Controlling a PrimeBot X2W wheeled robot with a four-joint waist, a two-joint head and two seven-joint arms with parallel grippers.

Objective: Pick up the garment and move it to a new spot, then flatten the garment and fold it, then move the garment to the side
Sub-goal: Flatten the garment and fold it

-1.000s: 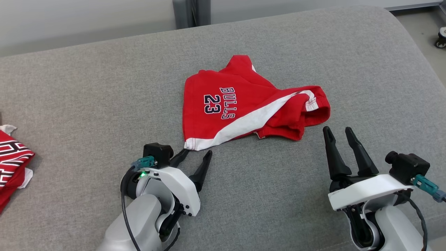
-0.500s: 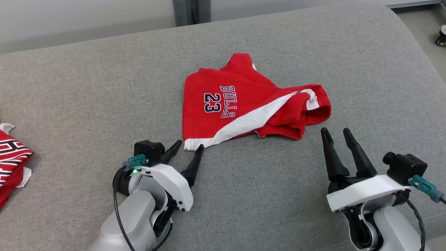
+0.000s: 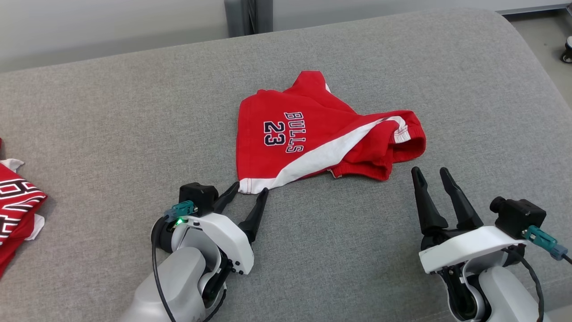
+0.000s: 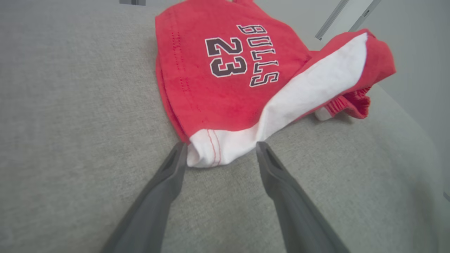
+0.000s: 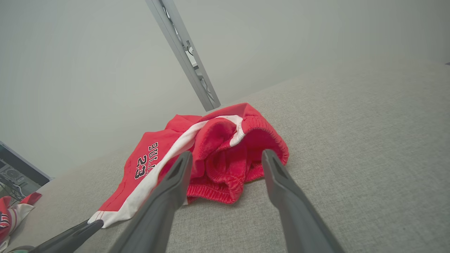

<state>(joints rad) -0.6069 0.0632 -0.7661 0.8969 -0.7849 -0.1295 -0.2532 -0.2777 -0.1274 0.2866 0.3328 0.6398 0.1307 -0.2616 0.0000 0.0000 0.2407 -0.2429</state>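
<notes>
The garment point(image 3: 308, 134) is a pair of red shorts with a white side stripe and "BULLS 23" print, lying crumpled in the middle of the grey cushion point(image 3: 134, 125). My left gripper point(image 3: 251, 187) stands open with its fingertips on either side of the white hem corner point(image 4: 218, 151), which lies between them on the cushion. My right gripper point(image 3: 429, 170) is open too, a little short of the bunched waistband point(image 5: 232, 158) at the garment's right end. The garment point(image 4: 228, 70) shows close up in the left wrist view.
Another red, white and black garment point(image 3: 15, 205) lies at the cushion's left edge. A metal post point(image 3: 248, 15) rises behind the cushion. The floor and a caster wheel point(image 3: 566, 49) show at the far right. Bare cushion lies around the shorts.
My left gripper has crept forward and slightly left, so the white hem corner now sits between its open fingers. The right gripper has hardly moved. The camera has shifted slightly.
</notes>
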